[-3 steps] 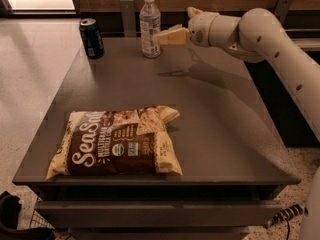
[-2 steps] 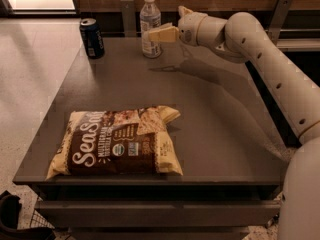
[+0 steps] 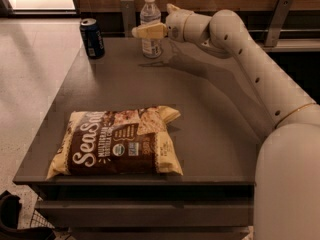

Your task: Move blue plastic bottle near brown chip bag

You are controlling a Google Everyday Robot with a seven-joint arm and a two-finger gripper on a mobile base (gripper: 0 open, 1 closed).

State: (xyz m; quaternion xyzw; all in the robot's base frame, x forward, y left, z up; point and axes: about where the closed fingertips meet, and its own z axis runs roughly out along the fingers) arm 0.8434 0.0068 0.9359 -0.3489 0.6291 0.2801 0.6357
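So here's where things stand: the blue plastic bottle (image 3: 151, 46) is standing upright at the far edge of the tabletop (image 3: 210, 119), and the brown chip bag (image 3: 117, 144) is lying flat at the near edge, towards the left. The two are well apart, with a lot of bare surface between them, so the actual "move it near the bag" part isn't done.

The hand (image 3: 147, 31) is right at the bottle, about at label height, with the pale tip of it crossing in front of the bottle's upper body. The arm (image 3: 250, 59) comes in from the right side of the view. The hand isn't clamped on the bottle yet, just sitting loosely around it. The bottle looks like it's resting on the tabletop rather than lifted, though that's a bit of a guess.

There's also a dark blue soda can (image 3: 93, 38) at the far left corner, near the bottle but not touching it. It's not part of the job.

My read is that it's early, at the grasp stage. What's left is getting a firm grip, lifting, carrying the bottle across towards the front, and setting it down beside the bag.
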